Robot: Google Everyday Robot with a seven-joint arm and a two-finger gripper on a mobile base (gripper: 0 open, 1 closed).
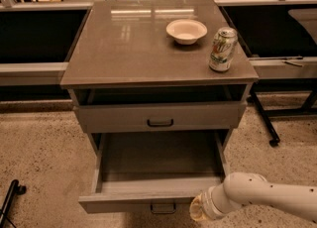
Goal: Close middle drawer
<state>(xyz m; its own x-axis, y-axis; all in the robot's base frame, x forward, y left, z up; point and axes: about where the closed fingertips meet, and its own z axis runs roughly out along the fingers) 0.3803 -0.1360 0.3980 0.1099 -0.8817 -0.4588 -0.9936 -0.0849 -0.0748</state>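
The middle drawer [148, 199] of the grey cabinet is pulled far out toward me and its tray is empty. Its flat grey front faces me, with the small dark bar handle [163, 207] at the lower edge of the view. The upper drawer [158, 116] above it stands slightly out, with its own dark handle [160, 122]. The lowest drawer is hidden under the open one. My gripper [197, 211] comes in from the lower right on a white arm [267, 199]. It sits at the right end of the middle drawer's front, just right of the handle.
On the cabinet top [133, 48] stand a white bowl [186, 30] and a green-and-white can [222, 49] near the right edge. Dark shelving runs along both sides behind the cabinet. A black wheeled leg [262, 120] stands to the right and a black caster [12, 197] at the lower left.
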